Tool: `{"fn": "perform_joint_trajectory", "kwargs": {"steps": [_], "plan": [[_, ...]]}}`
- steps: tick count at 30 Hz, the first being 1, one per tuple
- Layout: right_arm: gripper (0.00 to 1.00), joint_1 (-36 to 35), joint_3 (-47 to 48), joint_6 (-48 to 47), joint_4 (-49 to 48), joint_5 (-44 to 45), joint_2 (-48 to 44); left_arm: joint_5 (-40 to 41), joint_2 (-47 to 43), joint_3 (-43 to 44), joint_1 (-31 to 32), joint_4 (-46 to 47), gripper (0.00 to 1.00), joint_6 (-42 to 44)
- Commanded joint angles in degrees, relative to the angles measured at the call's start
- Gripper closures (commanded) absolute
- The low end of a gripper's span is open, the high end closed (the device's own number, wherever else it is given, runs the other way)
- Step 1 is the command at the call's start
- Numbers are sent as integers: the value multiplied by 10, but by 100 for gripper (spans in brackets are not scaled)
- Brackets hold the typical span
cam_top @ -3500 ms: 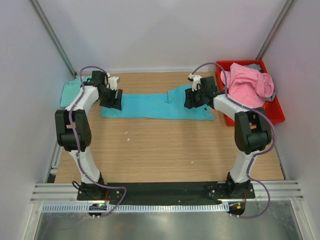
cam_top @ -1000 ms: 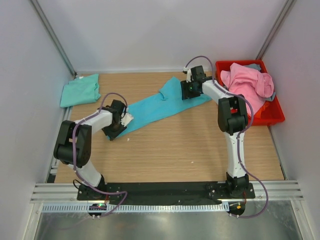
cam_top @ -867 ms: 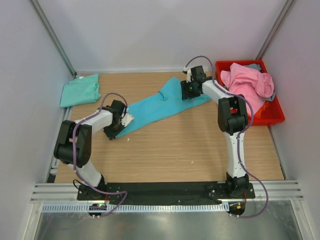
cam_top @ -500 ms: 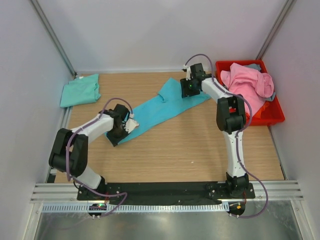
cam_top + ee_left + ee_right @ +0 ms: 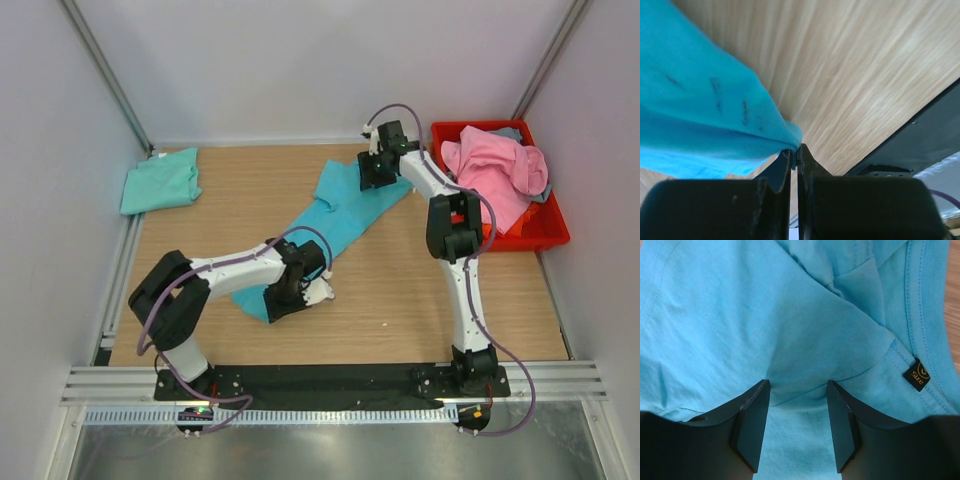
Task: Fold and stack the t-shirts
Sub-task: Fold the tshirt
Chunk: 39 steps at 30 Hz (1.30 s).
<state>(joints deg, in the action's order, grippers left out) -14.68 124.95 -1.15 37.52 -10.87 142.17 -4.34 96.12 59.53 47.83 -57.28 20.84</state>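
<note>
The turquoise-blue t-shirt (image 5: 335, 215) lies stretched in a diagonal band across the table, from the back middle toward the near left. My left gripper (image 5: 292, 296) is shut on its near end, and the cloth edge is pinched between the jaws (image 5: 794, 148) just above the wood. At the shirt's far end my right gripper (image 5: 368, 172) stands open, both fingertips (image 5: 754, 405) pressed down on the cloth by the collar label (image 5: 918, 374). The mint-green t-shirt (image 5: 160, 182) lies folded at the back left. The pink t-shirt (image 5: 495, 172) is heaped in the bin, with the grey-blue one (image 5: 506, 132) peeking out behind it.
The red plastic bin (image 5: 556, 236) stands at the back right against the wall. White walls close in the table on three sides. The black base rail (image 5: 330, 382) runs along the near edge.
My left gripper has closed on the turquoise shirt's end and dragged it toward the near middle, swinging the shirt steeper. The right gripper has shifted slightly back, still pressing on the far end.
</note>
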Motion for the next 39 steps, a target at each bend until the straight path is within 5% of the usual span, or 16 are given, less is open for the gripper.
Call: {"fn": "perform_joint_trajectory", "kwargs": {"steps": [1, 14, 28, 31, 39], "plan": [[45, -6, 40, 9, 20, -17, 22, -20, 27, 40, 37, -27, 100, -12], [40, -25, 174, 38, 21, -56, 103, -56, 148, 230, 134, -49, 100, 4], [31, -26, 207, 46, -42, -73, 101, -97, 292, 430, 244, -97, 99, 3], [29, -11, 178, 48, -44, -78, 52, -64, 291, 439, 257, -91, 87, -6], [26, 59, -54, 47, -113, -74, -217, -38, 151, 443, 262, -57, 29, -36]]}}
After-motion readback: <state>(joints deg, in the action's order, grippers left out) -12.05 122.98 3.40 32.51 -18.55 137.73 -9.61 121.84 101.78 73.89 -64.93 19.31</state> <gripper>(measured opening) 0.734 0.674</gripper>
